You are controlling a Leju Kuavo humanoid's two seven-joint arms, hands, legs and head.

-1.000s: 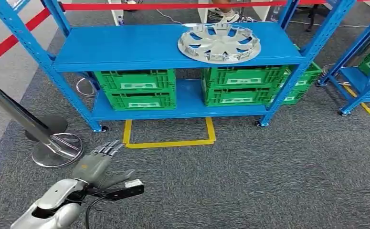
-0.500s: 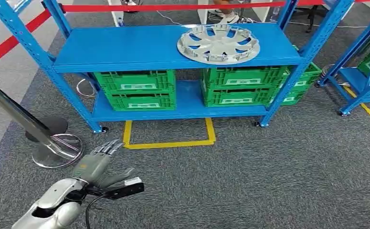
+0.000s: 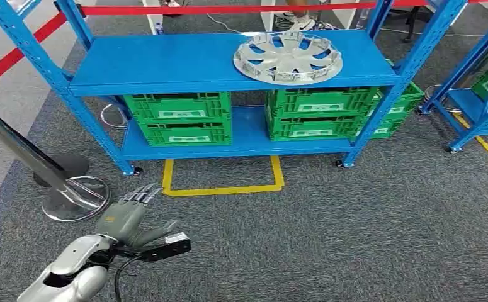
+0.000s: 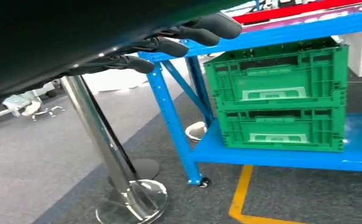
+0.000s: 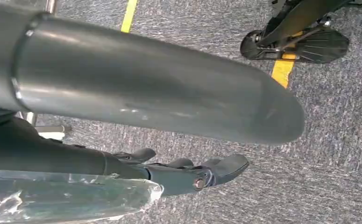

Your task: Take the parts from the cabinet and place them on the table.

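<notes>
Hubcap [image 3: 288, 57] (silvery, spoked, perhaps plastic) tops shelf [image 3: 165, 63].

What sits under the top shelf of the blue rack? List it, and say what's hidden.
Under the top shelf, two stacks of green crates rest on the lower shelf, two high each. The shelf above covers the crates' insides, so any contents cannot be seen.

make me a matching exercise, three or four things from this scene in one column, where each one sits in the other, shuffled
Things:
1. silver plastic wheel cover
2. green slatted plastic crates
3. yellow tape rectangle
4. chrome barrier post base

Places:
A. grey carpet, in front of the blue metal rack
B. rack's top shelf
C. carpet, left of the rack, beside the left hand
D. rack's lower shelf

Pairs: 1-B, 2-D, 3-A, 4-C
</notes>
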